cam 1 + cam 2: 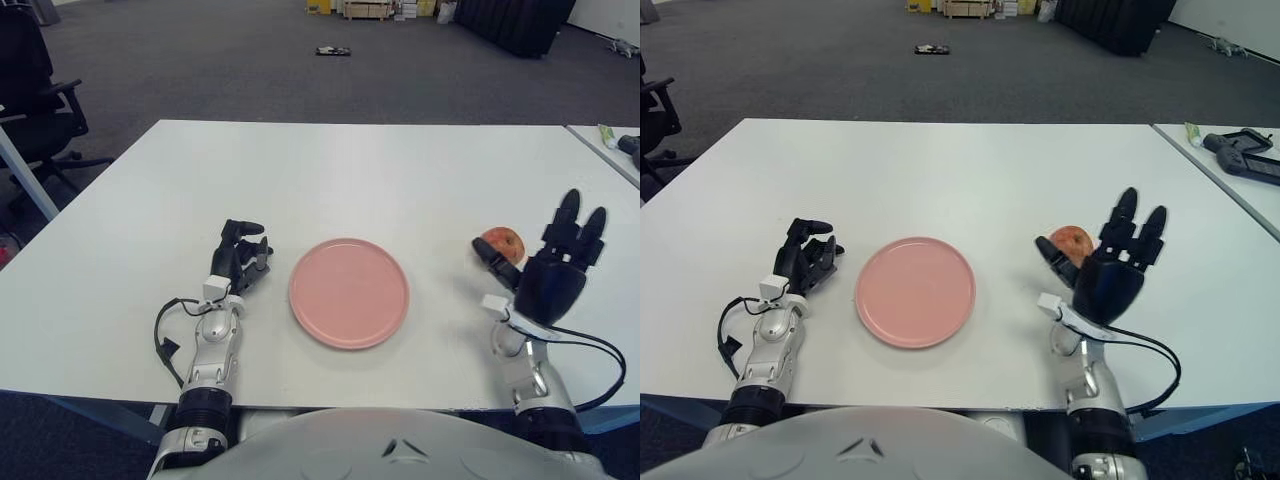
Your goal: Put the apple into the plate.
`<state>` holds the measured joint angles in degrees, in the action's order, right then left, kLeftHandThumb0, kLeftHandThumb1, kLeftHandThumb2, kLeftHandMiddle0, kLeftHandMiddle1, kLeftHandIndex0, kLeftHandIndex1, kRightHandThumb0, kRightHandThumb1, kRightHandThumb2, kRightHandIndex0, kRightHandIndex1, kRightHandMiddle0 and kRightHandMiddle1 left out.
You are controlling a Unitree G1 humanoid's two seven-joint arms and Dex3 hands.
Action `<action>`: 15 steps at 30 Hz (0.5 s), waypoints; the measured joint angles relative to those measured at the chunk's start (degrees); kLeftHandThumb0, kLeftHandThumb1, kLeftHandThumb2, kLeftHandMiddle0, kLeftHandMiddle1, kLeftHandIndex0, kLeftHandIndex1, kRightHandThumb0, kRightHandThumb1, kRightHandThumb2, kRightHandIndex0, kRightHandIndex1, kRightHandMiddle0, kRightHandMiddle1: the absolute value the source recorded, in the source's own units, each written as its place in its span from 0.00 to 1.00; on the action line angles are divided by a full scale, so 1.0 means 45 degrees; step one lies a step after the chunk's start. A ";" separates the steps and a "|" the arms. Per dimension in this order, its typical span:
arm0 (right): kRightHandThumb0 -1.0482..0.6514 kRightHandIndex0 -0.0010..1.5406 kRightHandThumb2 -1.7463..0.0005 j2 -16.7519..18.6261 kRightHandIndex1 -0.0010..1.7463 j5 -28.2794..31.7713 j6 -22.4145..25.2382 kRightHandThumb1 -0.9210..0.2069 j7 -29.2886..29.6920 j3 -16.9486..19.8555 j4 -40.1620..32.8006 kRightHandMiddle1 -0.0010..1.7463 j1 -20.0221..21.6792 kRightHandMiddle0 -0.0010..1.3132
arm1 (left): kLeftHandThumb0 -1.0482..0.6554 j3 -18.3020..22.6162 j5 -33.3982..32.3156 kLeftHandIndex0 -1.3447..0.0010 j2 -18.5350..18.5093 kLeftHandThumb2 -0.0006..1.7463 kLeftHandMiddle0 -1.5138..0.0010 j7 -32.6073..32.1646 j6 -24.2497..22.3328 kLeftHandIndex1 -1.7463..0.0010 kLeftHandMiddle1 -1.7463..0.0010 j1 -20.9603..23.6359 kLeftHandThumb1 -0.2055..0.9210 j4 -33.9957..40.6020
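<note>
A red-orange apple [503, 243] sits on the white table [340, 170], right of the pink plate [349, 292]. My right hand [540, 255] is raised just right of the apple, fingers spread and pointing up, thumb reaching toward the apple's near side; it holds nothing. In the right eye view the apple [1072, 241] shows just left of that hand [1102, 255]. The plate [916, 291] is empty. My left hand [240, 258] shows left of the plate with its fingers curled, holding nothing.
A second table [610, 150] at the far right carries a green-white tube [606, 136] and a dark device [1243, 156]. A black office chair [35, 95] stands off the table's left corner. Boxes stand on the far floor.
</note>
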<state>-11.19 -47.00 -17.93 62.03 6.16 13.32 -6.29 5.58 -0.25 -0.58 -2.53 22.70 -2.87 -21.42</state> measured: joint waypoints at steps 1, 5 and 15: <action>0.04 0.00 0.86 -0.0024 0.00 0.0143 0.0067 0.15 0.0063 0.0029 0.0222 0.00 0.0116 0.00 | 0.40 0.0001 -0.0002 0.78 0.0000 0.45 0.62 0.0000 0.0001 0.00 0.17 -0.0002 0.84 -0.0001; 0.04 0.00 0.86 0.0049 0.00 0.1217 0.0435 0.16 -0.0447 0.0156 0.1433 0.00 0.0789 0.00 | 0.40 0.0004 -0.0007 0.77 0.0007 0.45 0.61 0.0000 0.0001 0.00 0.18 0.0000 0.83 0.0001; 0.06 0.00 0.86 0.0761 0.00 0.3519 0.2083 0.16 -0.2245 0.0547 0.1201 0.00 0.1389 0.00 | 0.40 -0.0001 0.0048 0.78 0.0041 0.44 0.64 -0.0082 0.0003 0.00 0.14 -0.0007 0.84 0.0041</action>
<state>-7.76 -31.17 -8.55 51.93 8.62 18.72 -0.04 5.58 -0.04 -0.39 -2.90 22.71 -2.90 -21.23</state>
